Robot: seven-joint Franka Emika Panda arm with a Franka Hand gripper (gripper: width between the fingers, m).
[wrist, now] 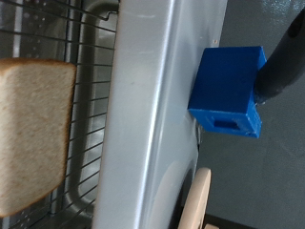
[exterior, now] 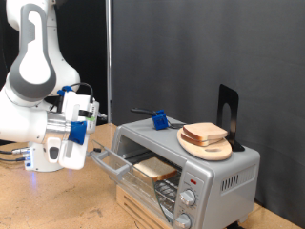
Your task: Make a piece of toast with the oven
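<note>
While door hangs open, boxy silver oven (exterior: 224,175) w/ wire rack, pale square toast (exterior: 152,169) inside, gripper (exterior: 92,145) beside door, jaws spread.

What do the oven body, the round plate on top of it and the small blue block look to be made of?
Oven: probably brushed or painted metal, silver-grey with a soft sheen. Plate: apparently light wood, pale tan and matte. Blue block: likely plastic, uniform saturated colour, sharp moulded edges.

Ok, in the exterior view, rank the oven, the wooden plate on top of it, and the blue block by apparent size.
Largest to smallest:
1. oven
2. wooden plate
3. blue block
The block sits farther back, so it may look slightly smaller than it is.
</note>
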